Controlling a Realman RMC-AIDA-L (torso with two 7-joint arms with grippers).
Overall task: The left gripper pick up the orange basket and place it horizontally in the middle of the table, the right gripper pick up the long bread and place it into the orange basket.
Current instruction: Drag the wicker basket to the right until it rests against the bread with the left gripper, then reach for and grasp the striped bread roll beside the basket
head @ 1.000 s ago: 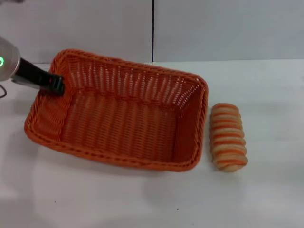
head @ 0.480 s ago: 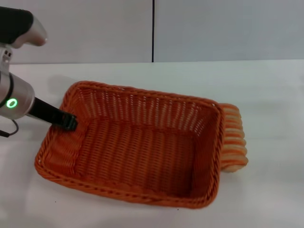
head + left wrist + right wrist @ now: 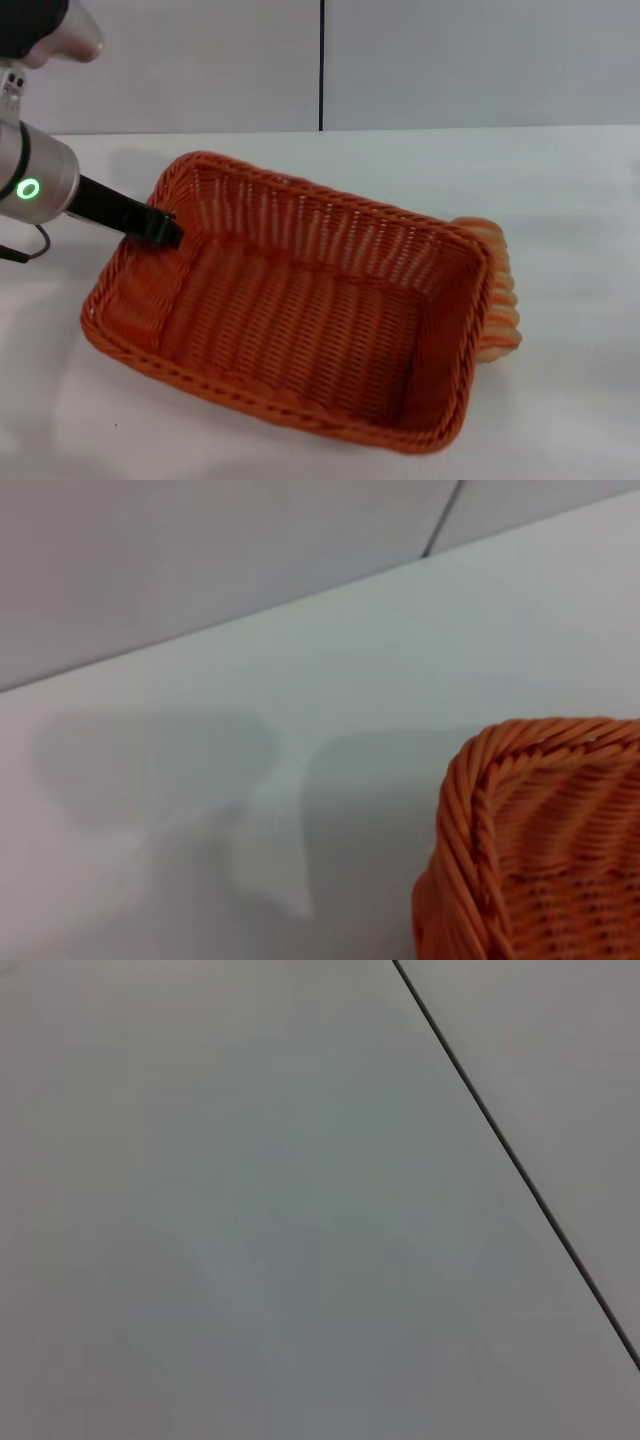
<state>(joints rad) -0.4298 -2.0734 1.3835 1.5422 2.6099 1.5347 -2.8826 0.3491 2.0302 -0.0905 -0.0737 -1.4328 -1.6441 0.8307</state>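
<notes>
The orange basket [image 3: 300,310] hangs tilted over the white table [image 3: 560,190], its right end low and in front of the long bread [image 3: 503,312]. Only a striped sliver of the bread shows past the basket's right rim. My left gripper [image 3: 160,230], black on a silver arm with a green ring light, is shut on the basket's left rim. In the left wrist view a corner of the basket [image 3: 540,830] shows, with shadows on the table beneath. My right gripper is out of view; the right wrist view shows only a grey wall.
A grey wall with a dark vertical seam [image 3: 322,65] stands behind the table. Bare tabletop lies to the right of the bread and along the front edge.
The left gripper has carried the basket rightward and forward and turned it. Its right end now covers most of the bread, which lay in full view a second ago.
</notes>
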